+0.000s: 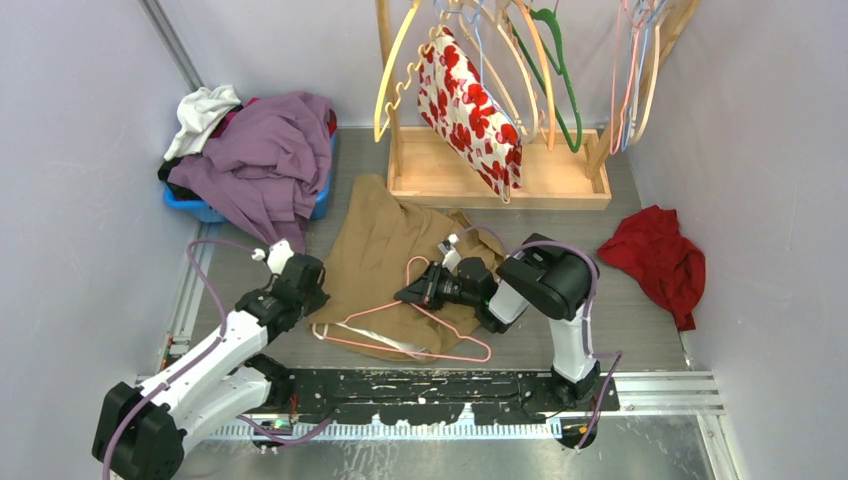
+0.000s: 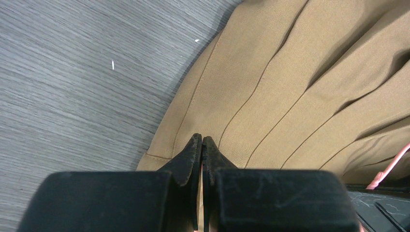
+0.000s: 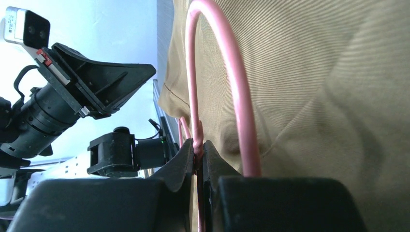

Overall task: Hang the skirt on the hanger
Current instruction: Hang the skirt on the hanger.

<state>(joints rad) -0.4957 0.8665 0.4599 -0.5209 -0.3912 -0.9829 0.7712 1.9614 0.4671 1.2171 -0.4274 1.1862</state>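
The tan pleated skirt (image 1: 380, 240) lies flat on the grey table. A pink wire hanger (image 1: 430, 340) lies on its near part. My right gripper (image 1: 405, 296) is shut on the hanger's twisted neck, just below the hook. The right wrist view shows the hook (image 3: 237, 77) curving over the skirt (image 3: 329, 96) above the right gripper (image 3: 198, 145). My left gripper (image 1: 322, 293) is at the skirt's left edge. In the left wrist view it (image 2: 201, 140) is shut, tips over the skirt's hem (image 2: 290, 87). I cannot tell whether cloth is pinched. A bit of hanger (image 2: 394, 164) shows at the right.
A blue bin (image 1: 195, 208) heaped with purple and white clothes (image 1: 255, 150) stands at the back left. At the back, a wooden rack (image 1: 500, 185) holds several hangers and a red-flowered garment (image 1: 470, 110). A red cloth (image 1: 660, 260) lies at the right. Walls close in on both sides.
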